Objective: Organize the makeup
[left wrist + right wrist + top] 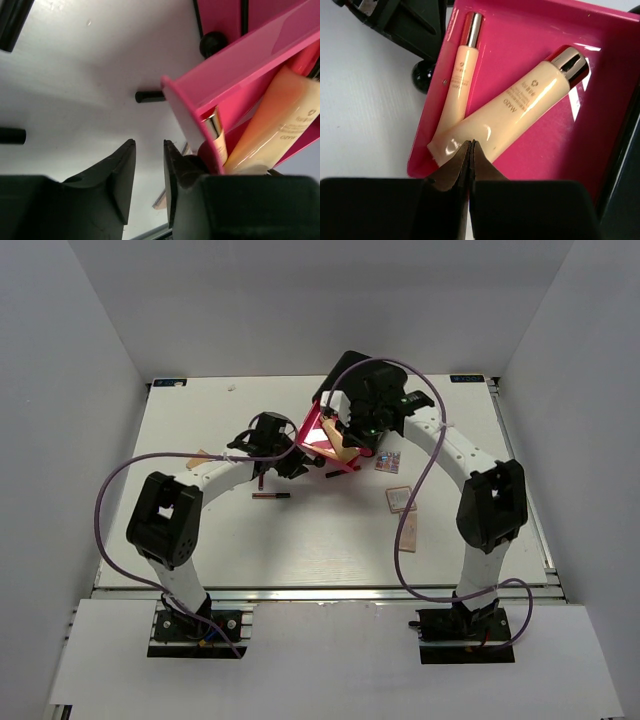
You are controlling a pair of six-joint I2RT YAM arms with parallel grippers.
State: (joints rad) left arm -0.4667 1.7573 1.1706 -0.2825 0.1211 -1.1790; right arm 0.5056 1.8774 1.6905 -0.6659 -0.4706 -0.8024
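White tabletop carries an open, glossy pink plastic drawer with a fat beige squeeze tube and a slimmer beige tube lying inside. Both look light, soft and slick, so hold mid-body, gently. Right gripper fingers are pressed together, empty; left gripper fingers are slightly parted, empty, beside the drawer front.

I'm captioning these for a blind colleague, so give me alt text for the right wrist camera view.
Two shiny-capped beige makeup tubes lie in an open pink drawer, a wide tube overlapping a slim tube at their lower ends. The right pincer, shut, shows in front of the wide tube's flat end; white table at left.
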